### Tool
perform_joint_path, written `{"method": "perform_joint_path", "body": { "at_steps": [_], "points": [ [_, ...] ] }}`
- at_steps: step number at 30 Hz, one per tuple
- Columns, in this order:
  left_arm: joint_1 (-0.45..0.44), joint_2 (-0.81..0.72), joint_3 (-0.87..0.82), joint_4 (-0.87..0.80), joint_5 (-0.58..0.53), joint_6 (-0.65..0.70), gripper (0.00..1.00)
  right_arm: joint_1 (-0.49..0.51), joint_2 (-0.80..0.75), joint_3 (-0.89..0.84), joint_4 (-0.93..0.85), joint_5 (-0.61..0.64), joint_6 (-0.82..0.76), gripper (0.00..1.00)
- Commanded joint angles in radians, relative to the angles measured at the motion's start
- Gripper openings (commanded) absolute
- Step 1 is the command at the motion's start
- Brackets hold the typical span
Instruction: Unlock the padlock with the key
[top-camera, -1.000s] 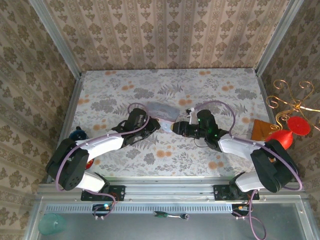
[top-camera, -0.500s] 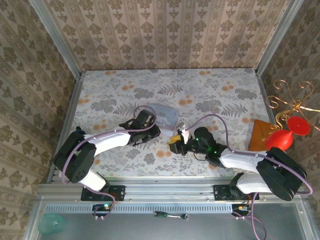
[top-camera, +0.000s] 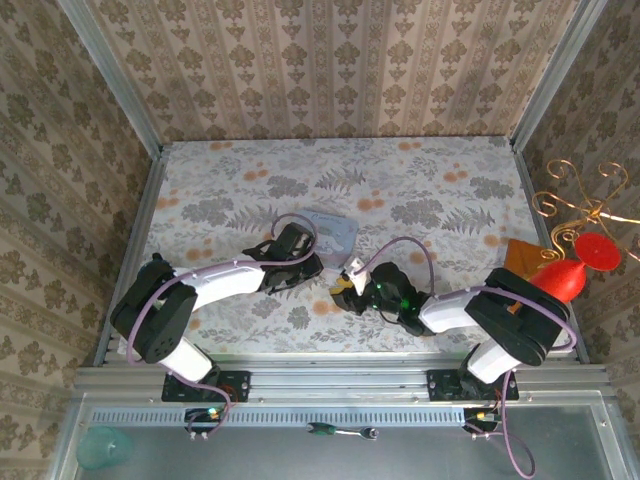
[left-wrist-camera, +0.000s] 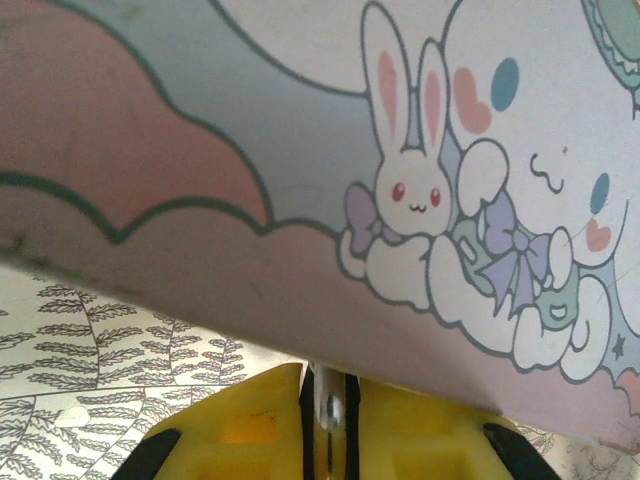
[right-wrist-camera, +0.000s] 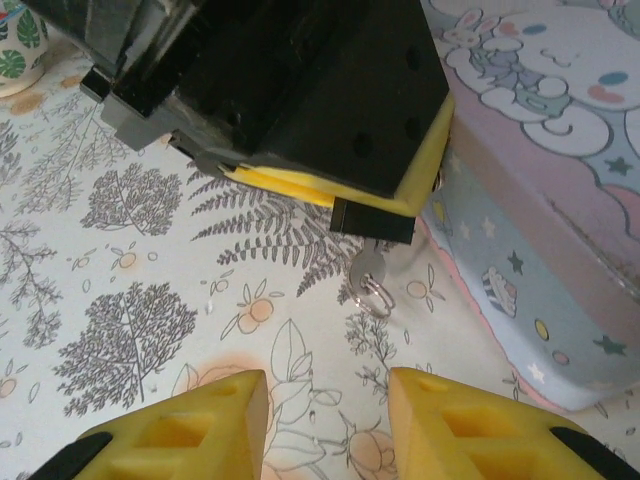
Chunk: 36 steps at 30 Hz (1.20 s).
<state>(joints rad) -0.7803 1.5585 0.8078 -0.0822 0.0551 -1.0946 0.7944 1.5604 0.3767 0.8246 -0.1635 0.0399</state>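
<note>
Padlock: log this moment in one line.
left claw: shut on padlock | key: dangling under padlock | right claw: open, facing key, not touching | tin: beside left claw

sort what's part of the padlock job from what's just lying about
Job: padlock, held in the left hand; small key hanging under it; right hand, open nearby.
Lying about: cartoon tin; green-handled tool; teal cup; red ornament.
</note>
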Motion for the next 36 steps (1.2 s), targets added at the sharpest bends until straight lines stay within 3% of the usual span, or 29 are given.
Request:
{"method": "perform_joint_path", "body": {
  "at_steps": [1, 14, 27, 36],
  "points": [
    [-0.014, -0.018, -0.008, 0.000, 0.007, 0.022, 0.00, 0.019, 0.034, 0.012, 0.097, 0.053, -0.039, 0.38],
    [-0.016, -0.075, -0.065, 0.080, 0.020, 0.001, 0.00, 0.076, 0.241, 0.046, 0.312, 0.223, -0.049, 0.37],
    [-0.017, -0.060, -0.092, 0.158, 0.057, -0.043, 0.00, 0.082, 0.328, 0.035, 0.433, 0.246, -0.095, 0.37],
    [-0.013, -0.044, -0.088, 0.194, 0.078, -0.056, 0.00, 0.078, 0.340, 0.045, 0.418, 0.227, -0.201, 0.45]
  ]
}}
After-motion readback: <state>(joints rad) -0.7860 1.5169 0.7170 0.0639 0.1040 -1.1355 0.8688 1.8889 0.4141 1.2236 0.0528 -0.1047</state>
